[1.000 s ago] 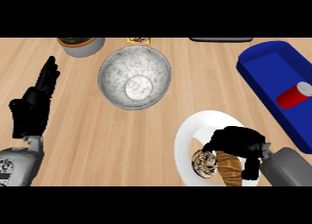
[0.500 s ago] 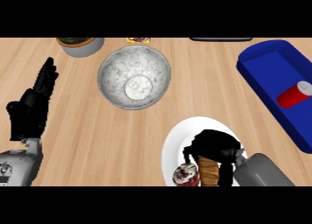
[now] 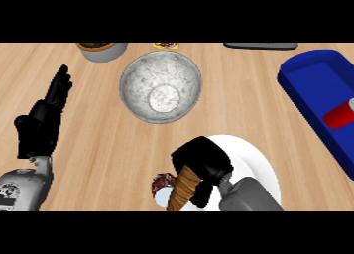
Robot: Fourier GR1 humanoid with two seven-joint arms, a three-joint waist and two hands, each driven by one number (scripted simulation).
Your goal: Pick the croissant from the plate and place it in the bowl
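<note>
Your right hand (image 3: 201,159) curls round the croissant (image 3: 182,188) at the plate's (image 3: 260,163) left edge; it likely handles light, flaky and crushable, so cradle its thick middle toward the bowl (image 3: 161,92).

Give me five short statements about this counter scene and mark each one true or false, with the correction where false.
1. The croissant is already in the bowl. False: it sits under the right hand, over the white plate's left edge, and the bowl holds nothing.
2. The right hand curls round the croissant. True.
3. The left hand holds the bowl. False: it rests open at the view's left, apart from the bowl.
4. A red can lies in the blue tray. True.
5. The bowl lies between the plate and the counter's near edge. False: it lies beyond the plate, towards the counter's far side.
</note>
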